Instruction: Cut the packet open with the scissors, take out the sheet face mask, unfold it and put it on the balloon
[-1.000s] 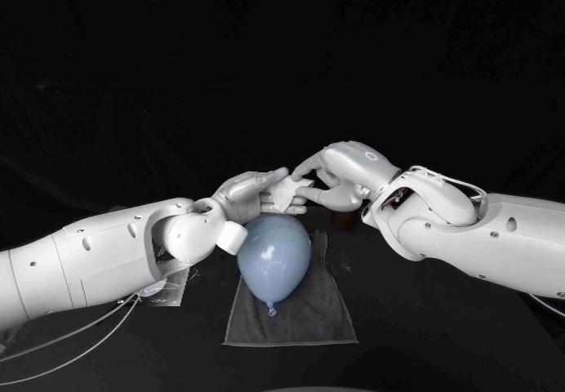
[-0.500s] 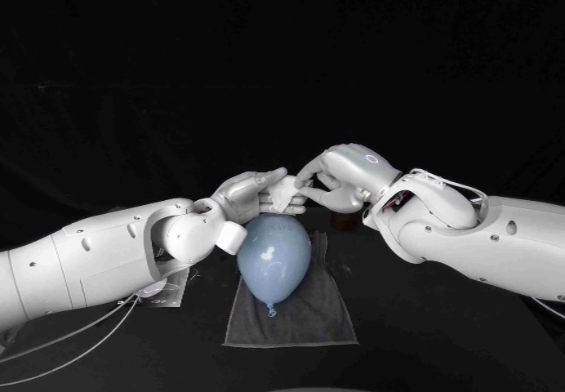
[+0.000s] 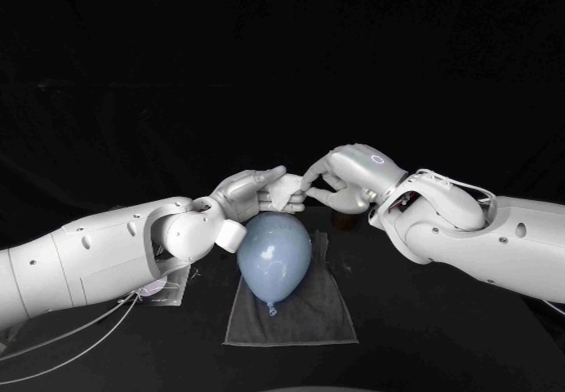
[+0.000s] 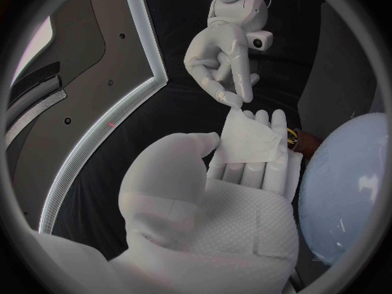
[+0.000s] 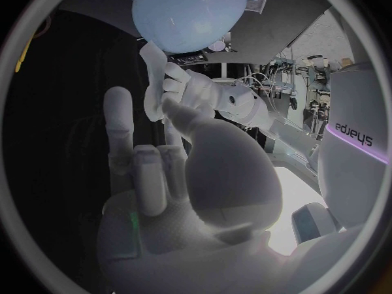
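Nearest the robot you have a dark grey cloth (image 3: pixel 318 318) lying flat. On it rests the pale blue balloon (image 3: pixel 274 255), smooth and glossy, its long axis running near to far and its knot toward the robot. Above its rounded far end, your left hand (image 3: pixel 250 196) holds the folded white sheet mask (image 4: pixel 249 140) across its open fingers. Your right hand (image 3: pixel 341 175) pinches the mask's corner.

light: dim, black surround | glare: bright patch, right wrist view | edges: fisheye-bent
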{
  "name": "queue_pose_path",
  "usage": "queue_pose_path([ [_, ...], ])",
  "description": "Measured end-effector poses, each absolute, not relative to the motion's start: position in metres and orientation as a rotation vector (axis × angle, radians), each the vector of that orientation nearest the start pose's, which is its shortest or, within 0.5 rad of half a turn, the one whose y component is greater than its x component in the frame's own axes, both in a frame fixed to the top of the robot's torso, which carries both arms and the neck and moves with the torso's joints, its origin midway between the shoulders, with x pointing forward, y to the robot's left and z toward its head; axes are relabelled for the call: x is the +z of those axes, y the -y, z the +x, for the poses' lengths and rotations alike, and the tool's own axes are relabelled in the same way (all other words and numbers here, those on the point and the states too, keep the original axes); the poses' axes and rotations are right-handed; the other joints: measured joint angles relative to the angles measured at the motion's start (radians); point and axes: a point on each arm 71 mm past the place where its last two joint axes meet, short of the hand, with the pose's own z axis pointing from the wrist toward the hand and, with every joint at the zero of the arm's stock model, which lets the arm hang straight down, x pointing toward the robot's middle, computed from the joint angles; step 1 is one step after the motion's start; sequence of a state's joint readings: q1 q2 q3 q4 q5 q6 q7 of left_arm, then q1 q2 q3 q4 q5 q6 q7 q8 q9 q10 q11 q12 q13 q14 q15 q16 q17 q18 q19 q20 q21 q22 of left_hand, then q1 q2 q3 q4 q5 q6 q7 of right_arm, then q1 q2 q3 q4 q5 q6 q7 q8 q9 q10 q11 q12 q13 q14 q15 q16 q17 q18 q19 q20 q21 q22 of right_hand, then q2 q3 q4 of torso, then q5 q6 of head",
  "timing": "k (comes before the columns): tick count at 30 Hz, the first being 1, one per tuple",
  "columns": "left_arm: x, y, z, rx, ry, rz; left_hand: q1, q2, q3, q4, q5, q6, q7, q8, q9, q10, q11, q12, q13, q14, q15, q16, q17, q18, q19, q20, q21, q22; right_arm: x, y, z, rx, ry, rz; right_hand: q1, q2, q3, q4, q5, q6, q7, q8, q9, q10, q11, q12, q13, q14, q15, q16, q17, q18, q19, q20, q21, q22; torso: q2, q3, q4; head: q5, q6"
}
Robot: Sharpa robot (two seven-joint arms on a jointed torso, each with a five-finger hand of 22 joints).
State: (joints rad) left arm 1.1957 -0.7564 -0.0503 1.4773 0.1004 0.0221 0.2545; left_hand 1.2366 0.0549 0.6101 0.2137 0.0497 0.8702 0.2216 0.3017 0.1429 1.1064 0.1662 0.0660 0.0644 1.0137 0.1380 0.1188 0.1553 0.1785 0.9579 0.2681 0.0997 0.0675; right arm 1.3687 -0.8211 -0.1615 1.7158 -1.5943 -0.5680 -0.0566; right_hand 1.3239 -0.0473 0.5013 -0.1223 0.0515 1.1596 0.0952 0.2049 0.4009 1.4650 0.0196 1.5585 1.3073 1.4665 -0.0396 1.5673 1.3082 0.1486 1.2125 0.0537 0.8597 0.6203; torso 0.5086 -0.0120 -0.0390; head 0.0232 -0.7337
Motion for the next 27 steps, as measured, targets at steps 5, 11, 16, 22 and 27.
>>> queue_pose_path([
  [5, -0.193, -0.161, 0.485, -1.851, -1.708, -1.186, 0.0, 0.0, 0.0, 0.0, 0.0, 0.0, 0.0, 0.0, 0.0, 0.0, 0.0, 0.0, 0.0, 0.0, 0.0, 0.0, 0.001, 0.0, 0.0, 0.0, 0.0, 0.0, -0.116, 0.14, 0.439, 0.823, -1.287, -0.4, 0.0, 0.0, 0.005, -0.005, 0.0, 0.0, 0.0, 0.008, 0.013, 0.0, 0.0, 0.0, 0.0, 0.0, 0.0, 0.0, 0.0, 0.013, 0.0, 0.0, 0.006, 0.006, 0.0, 0.0001, -0.0001, 0.003, -0.001],
  [11, -0.193, -0.162, 0.485, -1.848, -1.706, -1.188, 0.0, 0.0, 0.003, -0.003, 0.0, 0.0, 0.0, 0.0, 0.0, 0.0, 0.0, 0.0, 0.0, 0.0, 0.0, 0.0, 0.001, 0.0, 0.0, 0.0, 0.0, -0.001, -0.111, 0.142, 0.433, 0.879, -1.229, -0.364, -0.014, -0.012, 0.01, 0.001, 0.0, -0.047, 0.002, 0.011, 0.026, -0.002, -0.002, 0.0, 0.0, 0.0, 0.0, -0.001, 0.0, 0.013, -0.008, -0.006, -0.006, -0.011, 0.0, 0.0, -0.0002, 0.005, 0.003],
  [16, -0.193, -0.162, 0.485, -1.848, -1.707, -1.187, 0.0, 0.0, 0.003, -0.003, 0.0, 0.0, 0.0, 0.0, 0.0, 0.0, 0.0, 0.0, 0.0, 0.0, 0.0, 0.0, 0.001, 0.0, 0.0, 0.0, 0.0, -0.001, -0.105, 0.142, 0.432, 0.933, -1.165, -0.316, -0.032, -0.01, 0.001, 0.016, 0.0, -0.102, 0.02, -0.023, 0.016, 0.003, 0.005, 0.0, 0.001, 0.0, 0.0, -0.001, -0.001, 0.014, -0.017, 0.002, -0.014, -0.017, 0.0, 0.0008, 0.0004, 0.004, 0.005],
  [22, -0.193, -0.161, 0.485, -1.848, -1.711, -1.188, 0.0, 0.0, 0.006, 0.0, 0.0, 0.0, 0.0, 0.0, 0.0, 0.0, 0.0, 0.0, 0.0, 0.003, 0.003, 0.0, 0.0, -0.001, 0.0, 0.0, -0.004, -0.001, -0.106, 0.133, 0.439, 0.945, -1.166, -0.303, -0.061, -0.024, -0.011, 0.039, 0.0, -0.158, 0.043, -0.064, 0.001, 0.003, 0.029, 0.0, 0.001, 0.001, 0.02, -0.003, -0.001, 0.013, -0.027, 0.013, -0.022, -0.021, 0.001, 0.0006, -0.0001, 0.004, 0.005],
  [27, -0.193, -0.16, 0.485, -1.849, -1.714, -1.188, -0.008, 0.008, 0.01, 0.004, 0.0, 0.0, 0.0, -0.001, -0.001, 0.003, 0.004, 0.0, 0.0, 0.003, 0.003, 0.0, 0.0, -0.001, 0.0, 0.0, -0.008, -0.001, -0.114, 0.123, 0.446, 0.935, -1.216, -0.317, -0.061, -0.024, -0.011, 0.04, 0.0, -0.161, 0.046, -0.066, -0.002, 0.004, 0.029, 0.0, 0.001, 0.002, 0.02, 0.0, -0.001, 0.013, -0.023, 0.017, -0.022, -0.015, 0.001, 0.0005, 0.0004, 0.006, 0.002],
])
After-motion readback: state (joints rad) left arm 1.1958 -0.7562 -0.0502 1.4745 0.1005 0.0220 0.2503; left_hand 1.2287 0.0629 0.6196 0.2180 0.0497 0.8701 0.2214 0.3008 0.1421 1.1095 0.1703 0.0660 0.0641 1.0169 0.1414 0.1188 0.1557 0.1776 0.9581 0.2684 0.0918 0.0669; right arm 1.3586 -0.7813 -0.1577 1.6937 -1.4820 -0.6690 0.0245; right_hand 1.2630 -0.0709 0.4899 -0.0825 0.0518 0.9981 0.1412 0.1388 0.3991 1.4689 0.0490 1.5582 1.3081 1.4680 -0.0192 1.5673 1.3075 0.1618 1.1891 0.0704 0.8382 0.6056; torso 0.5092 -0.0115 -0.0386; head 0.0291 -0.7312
